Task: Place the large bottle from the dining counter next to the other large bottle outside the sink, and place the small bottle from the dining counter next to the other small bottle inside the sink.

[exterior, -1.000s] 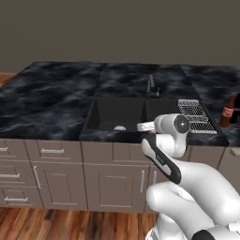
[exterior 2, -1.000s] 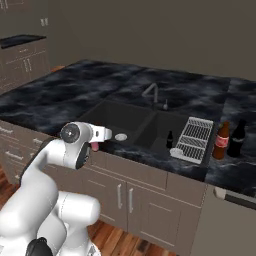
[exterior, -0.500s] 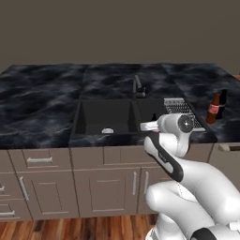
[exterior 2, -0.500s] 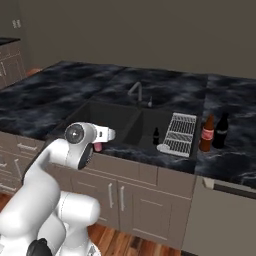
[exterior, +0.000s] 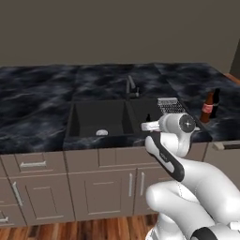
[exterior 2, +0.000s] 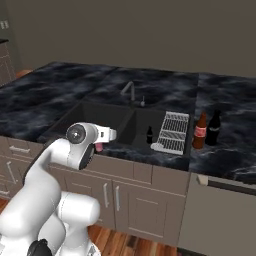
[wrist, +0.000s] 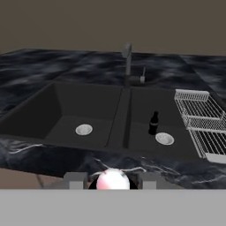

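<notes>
In the left base view, the brown red-labelled large bottle [exterior: 208,107] was seen already parked right beside the black large bottle [exterior: 215,99] on the tabletop [exterior: 37,108] to the right of the sink [exterior: 101,117], so that half of the job looked done. The arm was folded up in front of the cabinets, and the tiny dark bottle [exterior: 148,118] was spotted down in the right basin, next to the wire rack [exterior: 170,106]. Over in the right base view, the same pair of tall bottles was seen touching or nearly so, just past the rack, and something pink [exterior 2: 99,147] was poking out under the end effector [exterior 2: 102,142], held short of the sink's front edge. In the hand view, the pink small bottle [wrist: 112,180] was seen pinched between the two fingertips [wrist: 75,179], so the end effector was clamped on it, with both basins spread out ahead and the dark little bottle standing just by the right drain [wrist: 164,138]. So the step in hand was judged to be carrying the pink one over; next it probably needed to be moved out over the right basin, lowered beside the dark one without knocking it, then let go.
</notes>
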Controlling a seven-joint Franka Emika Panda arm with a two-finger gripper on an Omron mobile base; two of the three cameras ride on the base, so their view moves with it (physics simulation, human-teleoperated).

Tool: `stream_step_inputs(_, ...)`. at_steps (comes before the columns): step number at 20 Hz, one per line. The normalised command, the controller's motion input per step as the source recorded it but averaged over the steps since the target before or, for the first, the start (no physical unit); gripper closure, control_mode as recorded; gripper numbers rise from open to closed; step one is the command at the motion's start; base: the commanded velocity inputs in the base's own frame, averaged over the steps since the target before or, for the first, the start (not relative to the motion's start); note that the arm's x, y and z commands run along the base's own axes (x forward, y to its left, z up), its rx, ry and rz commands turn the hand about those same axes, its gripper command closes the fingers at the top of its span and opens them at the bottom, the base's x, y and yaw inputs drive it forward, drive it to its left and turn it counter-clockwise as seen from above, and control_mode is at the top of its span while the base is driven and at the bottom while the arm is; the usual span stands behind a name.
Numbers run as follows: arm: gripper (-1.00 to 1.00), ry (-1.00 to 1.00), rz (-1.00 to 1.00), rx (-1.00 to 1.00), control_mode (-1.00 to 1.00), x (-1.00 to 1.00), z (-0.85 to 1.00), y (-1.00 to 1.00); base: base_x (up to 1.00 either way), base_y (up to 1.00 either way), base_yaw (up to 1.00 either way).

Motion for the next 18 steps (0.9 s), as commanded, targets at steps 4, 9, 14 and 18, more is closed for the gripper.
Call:
stream_step_inputs(4, 1.00, 0.00, 0.00, 0.00, 1.00, 0.00, 0.00, 0.00, 0.37, -0.23, -0.06)
stream_step_inputs(9, 1.00, 0.00, 0.00, 0.00, 1.00, 0.00, 0.00, 0.00, 0.36, -0.29, -0.03)
stream_step_inputs(14, 1.00, 0.00, 0.00, 0.00, 1.00, 0.00, 0.00, 0.00, 0.21, -0.32, -0.01)
stream_step_inputs(18, 1.00, 0.00, 0.00, 0.00, 1.00, 0.00, 0.00, 0.00, 0.25, -0.30, -0.01)
